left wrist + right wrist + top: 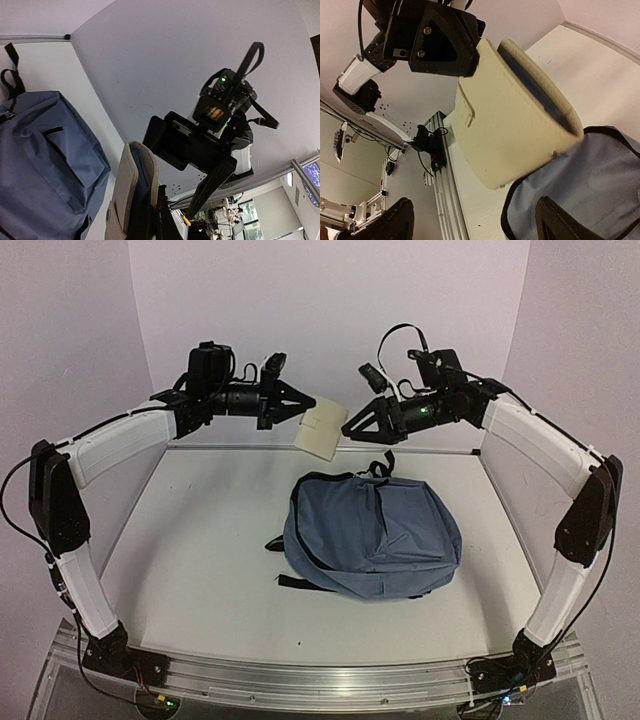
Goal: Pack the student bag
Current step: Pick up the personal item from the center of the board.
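The student bag (372,535) lay flat on the table (200,570), soft and floppy (likeliest hold, I judged: its top loop (380,465)), while the left gripper (308,410) clamped a cream pouch (322,432) and the right gripper (350,427) gaped beside it.

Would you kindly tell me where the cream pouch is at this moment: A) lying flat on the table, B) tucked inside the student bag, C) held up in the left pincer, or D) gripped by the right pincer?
C: the left pincer is shut on the edge of the cream pouch, holding it in the air behind the student bag, while the right pincer stands open beside it.
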Action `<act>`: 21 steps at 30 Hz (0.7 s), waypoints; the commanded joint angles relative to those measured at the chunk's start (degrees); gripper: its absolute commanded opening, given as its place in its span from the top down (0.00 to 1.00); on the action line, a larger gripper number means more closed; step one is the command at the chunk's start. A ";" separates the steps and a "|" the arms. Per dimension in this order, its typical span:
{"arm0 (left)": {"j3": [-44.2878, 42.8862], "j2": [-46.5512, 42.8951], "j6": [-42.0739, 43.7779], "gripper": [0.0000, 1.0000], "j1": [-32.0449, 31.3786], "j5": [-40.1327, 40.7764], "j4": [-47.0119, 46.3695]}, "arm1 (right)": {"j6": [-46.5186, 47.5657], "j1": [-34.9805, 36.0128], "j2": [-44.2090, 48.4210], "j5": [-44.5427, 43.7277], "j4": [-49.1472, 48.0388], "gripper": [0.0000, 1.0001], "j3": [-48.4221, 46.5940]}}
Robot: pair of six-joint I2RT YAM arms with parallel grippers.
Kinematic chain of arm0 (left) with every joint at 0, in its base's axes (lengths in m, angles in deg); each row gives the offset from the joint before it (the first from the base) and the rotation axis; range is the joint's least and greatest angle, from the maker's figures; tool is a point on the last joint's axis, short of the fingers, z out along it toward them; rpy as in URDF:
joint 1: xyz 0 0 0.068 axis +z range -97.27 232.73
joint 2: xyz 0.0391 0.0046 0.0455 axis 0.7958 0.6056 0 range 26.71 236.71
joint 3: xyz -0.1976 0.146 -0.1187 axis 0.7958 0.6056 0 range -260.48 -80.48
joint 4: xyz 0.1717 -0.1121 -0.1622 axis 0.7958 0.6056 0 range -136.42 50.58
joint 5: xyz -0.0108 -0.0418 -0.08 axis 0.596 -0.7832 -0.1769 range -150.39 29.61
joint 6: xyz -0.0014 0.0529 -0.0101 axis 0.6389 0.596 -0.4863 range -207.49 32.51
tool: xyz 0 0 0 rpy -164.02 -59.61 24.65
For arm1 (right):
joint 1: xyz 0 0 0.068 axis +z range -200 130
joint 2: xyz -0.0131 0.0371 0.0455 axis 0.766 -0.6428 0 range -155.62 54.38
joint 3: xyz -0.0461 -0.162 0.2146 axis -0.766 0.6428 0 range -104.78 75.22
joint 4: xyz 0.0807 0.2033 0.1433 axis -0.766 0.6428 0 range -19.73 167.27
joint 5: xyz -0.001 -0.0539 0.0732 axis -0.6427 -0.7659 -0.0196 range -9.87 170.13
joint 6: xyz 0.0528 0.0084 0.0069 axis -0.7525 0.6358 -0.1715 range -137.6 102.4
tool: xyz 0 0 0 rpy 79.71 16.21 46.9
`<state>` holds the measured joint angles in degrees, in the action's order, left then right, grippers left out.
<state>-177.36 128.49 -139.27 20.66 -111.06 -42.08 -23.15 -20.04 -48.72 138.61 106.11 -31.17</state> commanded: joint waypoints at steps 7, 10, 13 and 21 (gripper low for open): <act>-4.10 2.71 -8.71 1.00 -2.35 -5.82 -17.26 | -6.22 0.12 -1.09 5.21 -7.03 0.36 -3.87; -3.97 2.81 -10.16 1.00 -2.53 -6.35 -18.91 | -6.62 0.10 -1.22 5.33 -7.47 0.47 -4.13; -4.21 2.75 -11.63 1.00 -2.66 -7.00 -20.95 | -6.68 0.01 -1.14 3.99 -7.62 0.38 -4.45; -5.31 2.42 -12.26 1.00 -2.67 -7.51 -20.78 | -6.68 -1.19 -0.24 5.94 -7.89 0.52 -3.68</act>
<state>-178.88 131.18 -150.31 18.20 -116.87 -59.00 -29.78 -20.76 -49.78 141.97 100.60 -32.91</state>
